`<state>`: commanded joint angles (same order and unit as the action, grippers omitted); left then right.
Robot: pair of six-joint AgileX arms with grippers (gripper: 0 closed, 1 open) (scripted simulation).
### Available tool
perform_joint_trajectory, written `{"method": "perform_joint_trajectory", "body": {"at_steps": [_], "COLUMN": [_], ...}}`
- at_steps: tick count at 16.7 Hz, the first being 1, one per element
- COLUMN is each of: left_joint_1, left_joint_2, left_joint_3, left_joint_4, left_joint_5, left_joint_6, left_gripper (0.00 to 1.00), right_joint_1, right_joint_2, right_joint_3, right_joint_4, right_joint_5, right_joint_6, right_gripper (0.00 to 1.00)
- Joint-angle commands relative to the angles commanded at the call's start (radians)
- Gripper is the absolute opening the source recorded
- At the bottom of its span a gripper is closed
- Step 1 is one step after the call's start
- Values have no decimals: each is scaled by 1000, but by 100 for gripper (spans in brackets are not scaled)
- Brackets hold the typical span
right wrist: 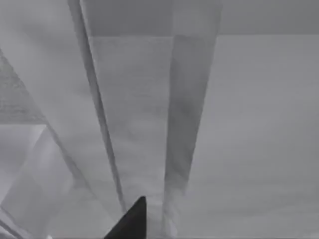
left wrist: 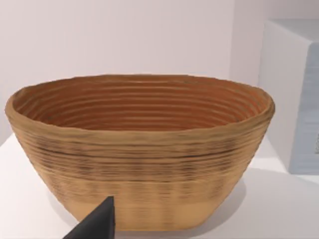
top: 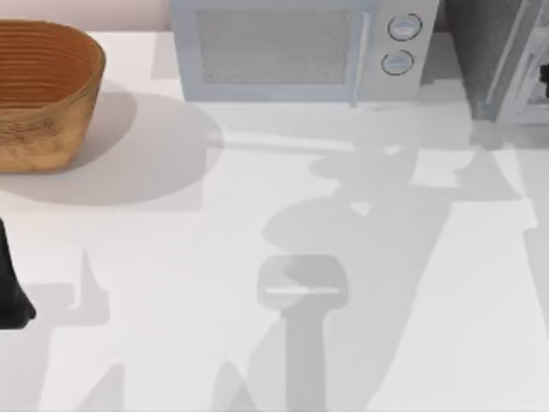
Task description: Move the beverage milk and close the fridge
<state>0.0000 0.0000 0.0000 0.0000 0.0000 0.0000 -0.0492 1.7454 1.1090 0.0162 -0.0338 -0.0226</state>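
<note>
The fridge [top: 485, 51] is the dark-grey cabinet at the table's back right corner, and its pale grey door frame [top: 525, 73] runs along its right side. A dark bit of my right gripper [top: 544, 81] sits at the view's right edge, right by that frame. In the right wrist view the tip of my right gripper [right wrist: 130, 221] is very close to the door's grey panels and frame strips [right wrist: 192, 114]. The beverage milk is out of view. My left arm [top: 10, 287] is parked at the table's left edge, and its gripper [left wrist: 97, 225] faces the basket.
A woven wicker basket [top: 43, 90] [left wrist: 139, 164] stands at the back left. The light-grey microwave [top: 296, 51] [left wrist: 294, 99] with two round knobs [top: 401, 43] stands at the back centre, just left of the fridge. White tabletop [top: 283, 300] spreads in front.
</note>
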Motion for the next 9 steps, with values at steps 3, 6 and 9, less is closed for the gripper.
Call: {"method": "perform_joint_trajectory", "body": {"at_steps": [3,6,9], "left_joint_1": [0,0,0], "left_joint_2": [0,0,0], "left_joint_3": [0,0,0], "left_joint_4": [0,0,0], "left_joint_5": [0,0,0], "left_joint_6": [0,0,0], "left_gripper": [100,100,100], "right_joint_1": [4,7,6], "right_joint_2": [118,217,247], "right_joint_3": [180,309,342], "right_joint_4": [-23,-46,-60], "right_joint_5": [1,1,2], "right_joint_6": [-2,-4,1], "right_gripper": [100,100,100]}}
